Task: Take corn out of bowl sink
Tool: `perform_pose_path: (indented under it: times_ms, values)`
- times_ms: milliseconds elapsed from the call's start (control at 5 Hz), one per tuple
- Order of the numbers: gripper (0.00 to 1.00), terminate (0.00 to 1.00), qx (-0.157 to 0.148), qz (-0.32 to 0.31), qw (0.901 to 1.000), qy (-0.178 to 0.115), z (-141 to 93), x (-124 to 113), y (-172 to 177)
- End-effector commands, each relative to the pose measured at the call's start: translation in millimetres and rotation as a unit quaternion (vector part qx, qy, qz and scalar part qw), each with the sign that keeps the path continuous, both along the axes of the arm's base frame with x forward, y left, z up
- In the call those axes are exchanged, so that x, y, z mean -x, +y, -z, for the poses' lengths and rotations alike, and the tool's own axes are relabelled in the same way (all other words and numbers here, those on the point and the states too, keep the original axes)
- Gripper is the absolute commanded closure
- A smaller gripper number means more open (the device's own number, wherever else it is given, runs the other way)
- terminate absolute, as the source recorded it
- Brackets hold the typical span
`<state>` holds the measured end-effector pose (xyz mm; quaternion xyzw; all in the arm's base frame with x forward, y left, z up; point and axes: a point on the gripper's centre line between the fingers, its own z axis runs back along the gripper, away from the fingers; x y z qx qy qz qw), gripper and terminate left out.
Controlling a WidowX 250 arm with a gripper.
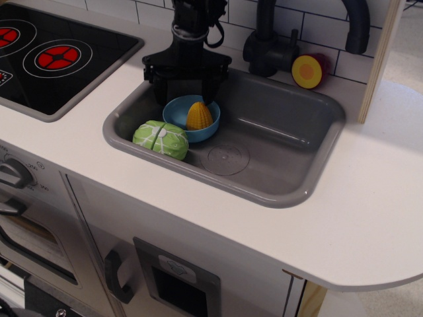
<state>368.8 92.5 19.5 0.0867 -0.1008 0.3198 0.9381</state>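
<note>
Your end effector (187, 98) hangs spread wide at the bowl's (176, 115) 12 o'clock edge, holding nothing. The corn (199, 116) sits inside that bowl, in the sink (284, 148).

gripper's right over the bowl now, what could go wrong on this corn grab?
1. The gripper, fingers spread, sits toward the bowl's back rim while the corn lies nearer the front; one finger may land on the rim and tip the bowl.
2. The light bowl might lift along with the corn.
3. The green cabbage toy touches the bowl's front-left side, so any shove could push both around the sink.
</note>
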Motion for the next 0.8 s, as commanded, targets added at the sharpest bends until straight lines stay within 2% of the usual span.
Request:
perform_pose_path:
  times_ms: [0,200,400,600]
  values:
    - [0.0,0.0,-0.014,-0.002,0.9996,-0.023,-3.7,-1.7,0.2]
    - [1.0,0.0,-0.015,-0.011,0.9994,-0.028,-3.2,-4.6,-0.3]
    - [1.0,0.0,-0.013,-0.015,0.9992,-0.036,-7.1,-6.0,-1.1]
    - [1.0,0.0,-0.016,-0.037,0.9972,-0.064,-23.4,-7.9,-2.3]
